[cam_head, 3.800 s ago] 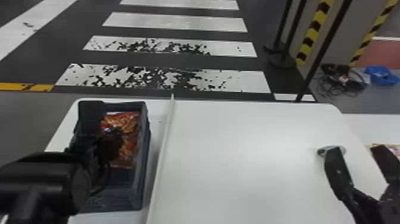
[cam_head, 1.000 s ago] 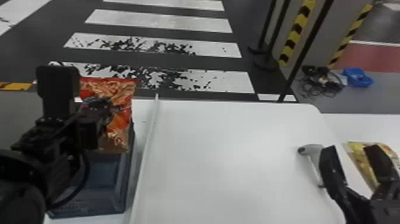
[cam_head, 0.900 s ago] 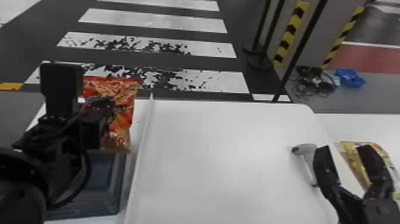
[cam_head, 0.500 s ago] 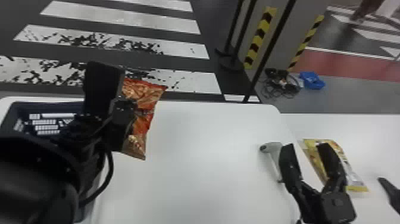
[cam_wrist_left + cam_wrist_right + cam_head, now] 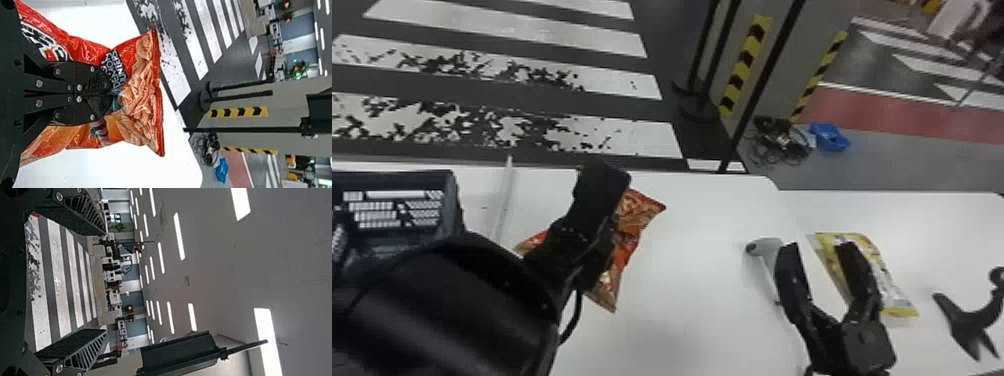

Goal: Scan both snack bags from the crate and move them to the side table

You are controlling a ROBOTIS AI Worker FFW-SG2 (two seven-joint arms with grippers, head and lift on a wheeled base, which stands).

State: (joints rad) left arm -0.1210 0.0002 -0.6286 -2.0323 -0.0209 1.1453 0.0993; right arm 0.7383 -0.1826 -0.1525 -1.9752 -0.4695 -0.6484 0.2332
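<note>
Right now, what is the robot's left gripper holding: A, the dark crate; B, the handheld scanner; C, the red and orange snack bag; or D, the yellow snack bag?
C: the left gripper has its fingers closed on the red and orange snack bag, pinching it near the middle.
</note>
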